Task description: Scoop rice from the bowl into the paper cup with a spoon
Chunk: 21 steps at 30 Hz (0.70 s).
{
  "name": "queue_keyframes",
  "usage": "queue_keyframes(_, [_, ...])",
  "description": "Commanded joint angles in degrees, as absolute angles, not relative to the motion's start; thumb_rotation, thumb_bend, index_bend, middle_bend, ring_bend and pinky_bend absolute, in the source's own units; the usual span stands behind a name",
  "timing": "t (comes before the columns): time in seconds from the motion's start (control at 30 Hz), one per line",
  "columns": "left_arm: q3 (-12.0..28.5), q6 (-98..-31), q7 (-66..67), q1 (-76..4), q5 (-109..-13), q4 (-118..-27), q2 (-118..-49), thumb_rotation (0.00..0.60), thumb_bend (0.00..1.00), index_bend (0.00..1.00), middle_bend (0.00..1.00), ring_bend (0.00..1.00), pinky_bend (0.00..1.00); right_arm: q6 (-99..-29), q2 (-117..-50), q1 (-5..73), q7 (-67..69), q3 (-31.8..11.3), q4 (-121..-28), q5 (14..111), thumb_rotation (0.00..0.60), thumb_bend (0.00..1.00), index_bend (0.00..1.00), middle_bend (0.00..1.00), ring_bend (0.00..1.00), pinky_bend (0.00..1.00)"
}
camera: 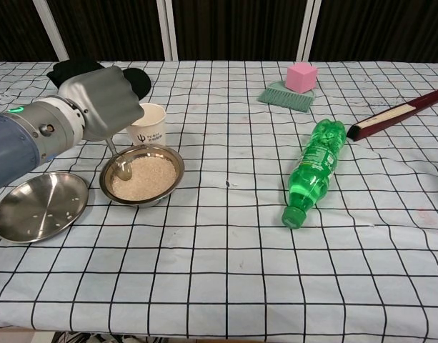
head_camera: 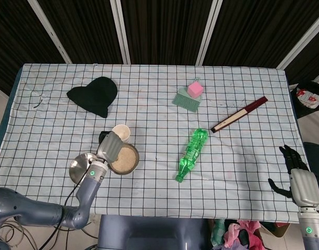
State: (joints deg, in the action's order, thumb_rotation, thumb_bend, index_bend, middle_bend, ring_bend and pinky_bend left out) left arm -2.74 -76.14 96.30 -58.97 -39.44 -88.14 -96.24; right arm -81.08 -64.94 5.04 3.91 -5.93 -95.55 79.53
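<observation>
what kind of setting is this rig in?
Likely a lab data-collection table, not a kitchen: checked cloth strewn with unrelated props, such as a green bottle, black hat and brush, against dark panelled walls.

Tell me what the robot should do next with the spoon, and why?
Probably push the spoon a little deeper under the rice to fill it. The left hand holds it with its tip at the near-left edge of the bowl, barely in the rice, and the paper cup waits right behind the bowl.
</observation>
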Motion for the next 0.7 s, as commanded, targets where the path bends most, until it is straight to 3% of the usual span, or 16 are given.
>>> queue_keyframes(0.03, [-2.7, -76.5, 97.4, -59.1, -39.4, -87.5, -97.4, 0.600, 0.51, 0.77, 1.00, 1.00, 1.00, -81.1, -64.9, 5.0, 4.0, -5.9, -95.6, 79.5, 0.600, 0.23, 0.00, 0.00, 0.00, 0.19])
queue_keyframes(0.7, [-1.2, -78.0, 100.0, -59.2, -39.8, -88.1, -98.9, 0.600, 0.51, 0.77, 1.00, 1.00, 1.00, -81.1, -64.9, 5.0, 4.3, -5.9, -95.7, 79.5, 0.600, 0.23, 0.00, 0.00, 0.00, 0.19])
